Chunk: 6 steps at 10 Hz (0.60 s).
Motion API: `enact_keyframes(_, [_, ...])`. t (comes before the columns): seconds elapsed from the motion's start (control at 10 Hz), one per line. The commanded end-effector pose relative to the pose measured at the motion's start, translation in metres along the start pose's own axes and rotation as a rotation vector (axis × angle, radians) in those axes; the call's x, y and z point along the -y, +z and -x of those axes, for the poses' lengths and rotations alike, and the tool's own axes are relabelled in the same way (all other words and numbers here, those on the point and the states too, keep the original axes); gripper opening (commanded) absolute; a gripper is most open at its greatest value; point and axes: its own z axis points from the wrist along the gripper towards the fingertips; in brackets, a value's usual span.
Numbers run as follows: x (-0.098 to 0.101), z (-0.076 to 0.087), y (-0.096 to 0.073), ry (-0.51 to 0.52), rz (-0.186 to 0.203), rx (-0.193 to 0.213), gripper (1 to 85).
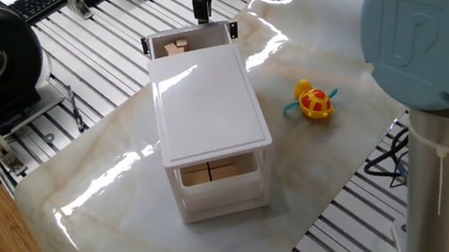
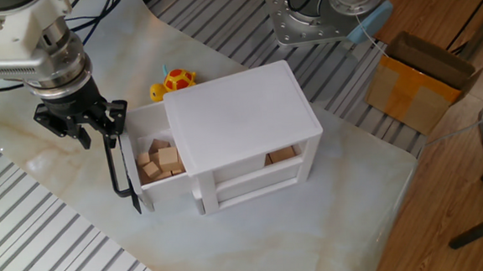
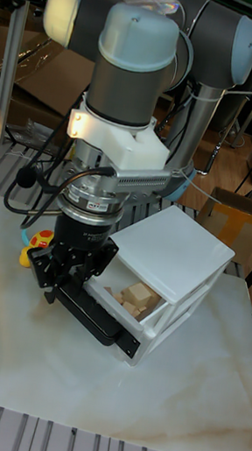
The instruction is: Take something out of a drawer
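in one fixed view the white cabinet (image 1: 212, 132) fills the middle of the frame, its top drawer (image 1: 189, 40) pulled out toward the upper edge, with a pale wooden cube (image 1: 180, 46) just showing inside; the gripper (image 1: 204, 7) hangs above the drawer's far right corner at the top centre, too small here to tell how its fingers stand. the yellow-and-red toy (image 1: 314, 102) sits on the table, right of centre, well apart. in the other fixed view the drawer (image 2: 151, 170) juts out left of centre with several cubes piled in it, one cube (image 2: 169, 157) lying on top near the cabinet body; the gripper (image 2: 81, 128) hovers at the upper left, just outside the drawer's black-cornered front, fingers spread and holding nothing. in the tall fixed view the gripper (image 3: 56, 273) is left of centre, above the drawer's front edge (image 3: 96, 314), and the cubes (image 3: 138, 295) lie to its right inside the tray. to do this well, i'd say the arm should shift inward over the pile, pick the topmost cube that stands clear of its neighbours, come straight down with the fingers wide on two flat faces, and keep off the drawer front and side walls.
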Motion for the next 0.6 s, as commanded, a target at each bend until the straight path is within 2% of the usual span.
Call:
enact_keyframes(0.0, [-0.007,0.001,-0.010,0.007,0.005,-0.002,41.7])
enact_keyframes(0.2, [-0.006,0.000,-0.015,0.008,0.000,-0.013,41.7])
enact_keyframes(0.3, [-0.002,0.000,-0.020,0.003,-0.014,-0.023,41.0])
enact_keyframes(0.5, [-0.002,0.002,-0.033,0.003,-0.012,-0.035,40.7])
